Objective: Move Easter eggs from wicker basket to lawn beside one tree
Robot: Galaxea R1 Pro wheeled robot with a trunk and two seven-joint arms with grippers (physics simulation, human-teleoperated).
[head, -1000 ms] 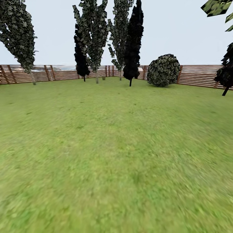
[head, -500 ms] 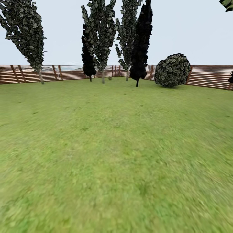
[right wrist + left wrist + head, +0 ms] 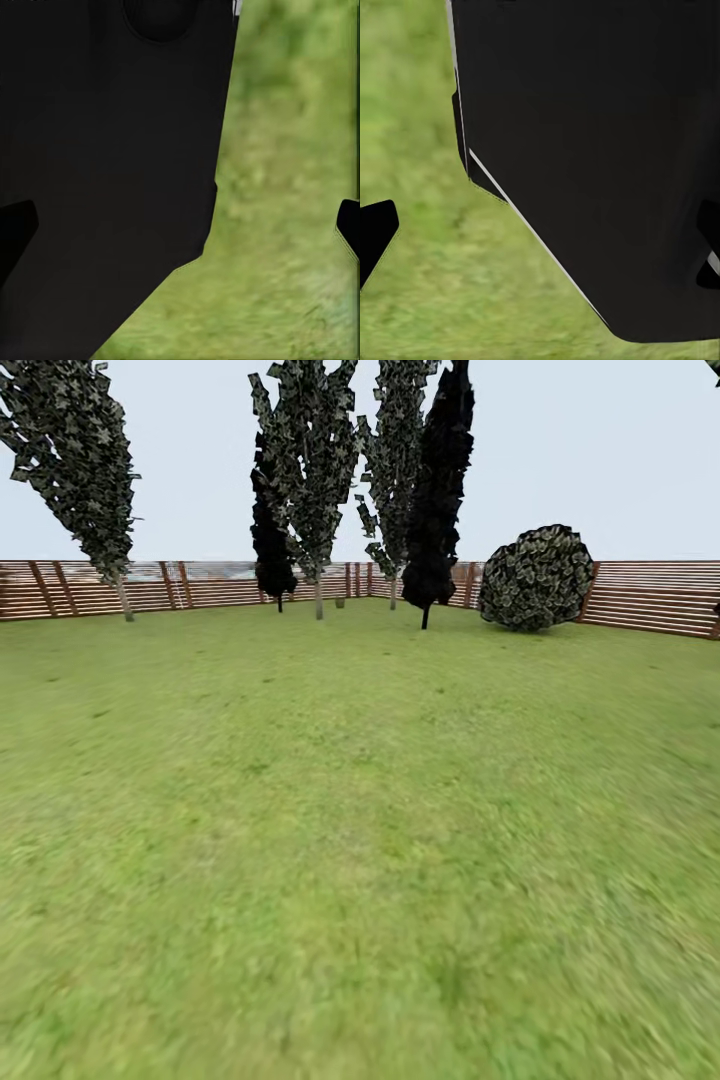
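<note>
Stretching from the near edge of the head view to a slatted brown wooden fence [image 3: 210,585], the wide green mottled lawn [image 3: 360,840] lies flat under a pale grey sky. At the far left stands a tall leaning tree with a grey-brown trunk and dark blocky leaves [image 3: 85,470]. Further right, a cluster of tall narrow dark-leaved trees [image 3: 310,460] rises before the fence, one of them a near-black slender tree [image 3: 440,480]. To the right of that sits a round dark leafy bush [image 3: 535,578], touching the fence line.

The left wrist view gives what the head view lacks: a large black robot body panel [image 3: 600,150] close over blurred grass, with one black fingertip [image 3: 375,232] of the left gripper at the frame edge. The right wrist view likewise shows a black panel [image 3: 105,150] and a black fingertip [image 3: 349,225] over grass. Each gripper's fingertips sit wide apart, nothing between them.
</note>
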